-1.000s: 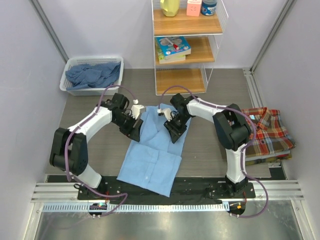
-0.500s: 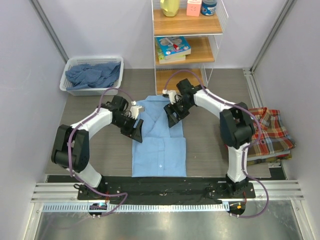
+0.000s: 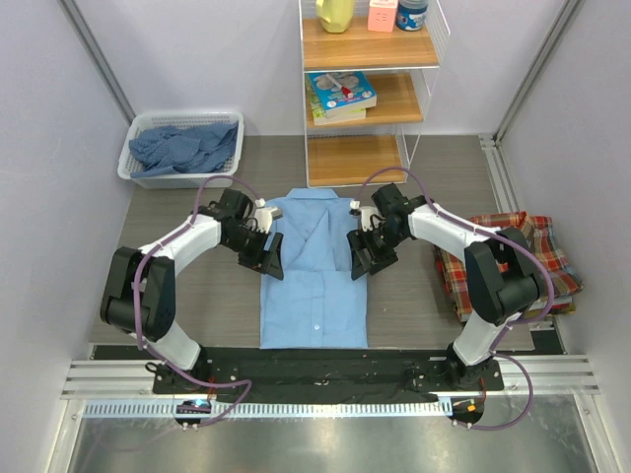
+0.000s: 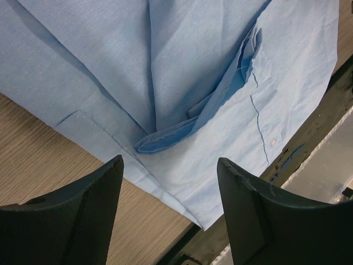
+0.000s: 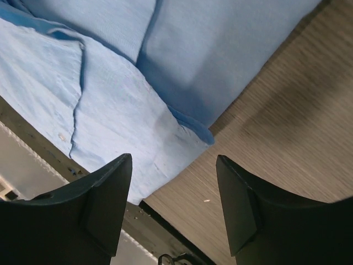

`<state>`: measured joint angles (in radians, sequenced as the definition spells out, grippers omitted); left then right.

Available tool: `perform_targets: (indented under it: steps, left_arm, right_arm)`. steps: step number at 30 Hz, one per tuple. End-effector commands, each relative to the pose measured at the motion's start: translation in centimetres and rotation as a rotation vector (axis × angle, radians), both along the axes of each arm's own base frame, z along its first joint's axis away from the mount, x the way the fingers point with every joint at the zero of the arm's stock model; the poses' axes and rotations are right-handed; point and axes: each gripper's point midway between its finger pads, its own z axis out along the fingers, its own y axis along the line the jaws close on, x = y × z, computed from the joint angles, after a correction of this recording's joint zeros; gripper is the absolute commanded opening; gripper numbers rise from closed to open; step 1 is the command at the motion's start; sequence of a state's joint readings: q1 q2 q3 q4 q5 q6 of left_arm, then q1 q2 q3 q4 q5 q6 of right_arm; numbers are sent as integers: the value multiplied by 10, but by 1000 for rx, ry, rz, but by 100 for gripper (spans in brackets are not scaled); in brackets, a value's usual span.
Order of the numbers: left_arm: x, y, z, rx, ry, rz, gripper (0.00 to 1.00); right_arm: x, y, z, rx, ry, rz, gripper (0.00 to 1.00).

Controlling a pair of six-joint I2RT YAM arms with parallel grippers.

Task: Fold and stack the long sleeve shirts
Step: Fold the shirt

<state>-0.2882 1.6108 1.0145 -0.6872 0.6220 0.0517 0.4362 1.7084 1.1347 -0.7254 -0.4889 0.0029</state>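
- Left wrist view: left gripper (image 4: 170,165) has its jaws spread wide with nothing between them, just above the left edge of the light blue shirt (image 4: 182,66).
- right gripper (image 5: 174,163), same deal: spread and empty over the right edge.
- light blue shirt lies flat mid table (image 3: 414,296), folded narrow; plaid shirt (image 3: 547,261) sits off to the right.

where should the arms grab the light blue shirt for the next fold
Likely the two side edges of the light blue shirt about halfway up, one per arm, each approached from its outer side. It lies flat as a narrow rectangle, sleeves folded in, collar at the far end.
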Motion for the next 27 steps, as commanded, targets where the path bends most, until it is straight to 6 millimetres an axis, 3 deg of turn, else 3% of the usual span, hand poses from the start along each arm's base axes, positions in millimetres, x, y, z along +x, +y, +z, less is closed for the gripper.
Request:
perform_targets:
  steps: [1,8,20,26,27]
  left_arm:
    - [1,-2,3,1,-22,11,70]
    - [-3,-4,-4,1,13,4,69]
    - [-3,-9,-9,-21,35,-3,63]
    - [-6,-15,-6,-61,50,-17,38]
    - [-7,-15,-4,-68,50,-21,30]
  right_arm:
    - [9,8,0,26,-6,-46,66]
    - [2,22,1,74,40,-26,56]
    - [0,30,-8,76,68,5,51]
    - [-1,36,2,120,51,38,29]
    - [-2,37,4,129,48,41,22]
